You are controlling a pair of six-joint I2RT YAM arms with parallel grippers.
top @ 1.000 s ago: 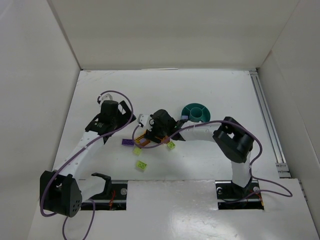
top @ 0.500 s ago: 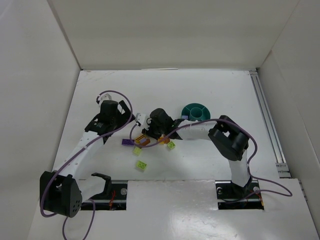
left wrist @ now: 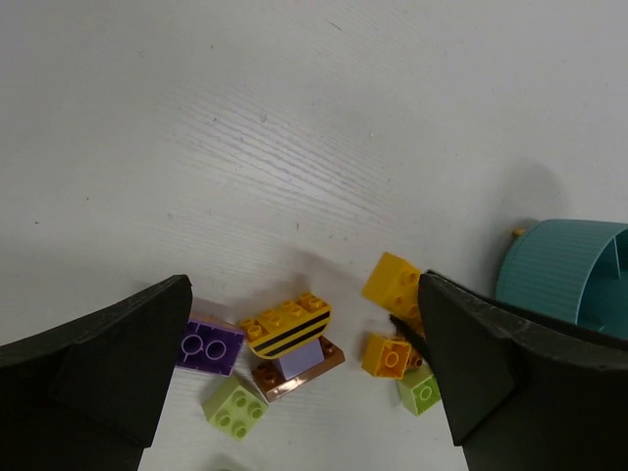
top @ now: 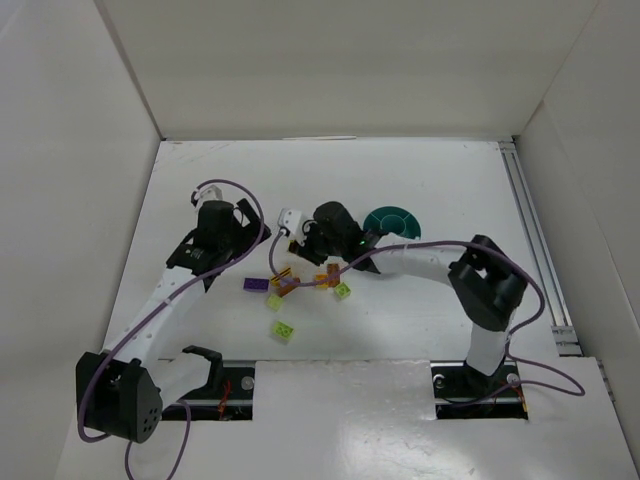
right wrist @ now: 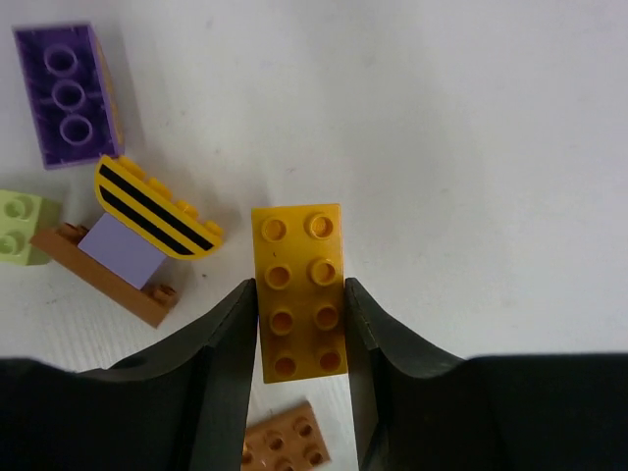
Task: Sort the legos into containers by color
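Note:
My right gripper (right wrist: pixel 300 287) is shut on a yellow two-by-four lego (right wrist: pixel 297 265), its fingers pressed against the brick's long sides. It hangs a little above the table, left of the teal bowl (top: pixel 392 222). Below it lie a purple lego (right wrist: pixel 69 93), a yellow lego with black stripes (right wrist: pixel 152 206) on a brown plate (right wrist: pixel 98 265), a lime lego (right wrist: pixel 20 228) and an orange-brown plate (right wrist: pixel 285 442). My left gripper (left wrist: pixel 304 294) hovers open over the same pile, holding nothing. In its view the held yellow lego (left wrist: pixel 392 283) is next to the bowl (left wrist: pixel 569 270).
More legos lie loose near the pile: a small orange one (left wrist: pixel 386 354), a lime one (left wrist: pixel 420 389) and another lime one (top: pixel 283 329) nearer the arm bases. White walls close in the table on three sides. A metal rail (top: pixel 535 240) runs along the right edge.
My right gripper has closed on the yellow lego and drawn back toward the far side with it. The left arm has barely moved.

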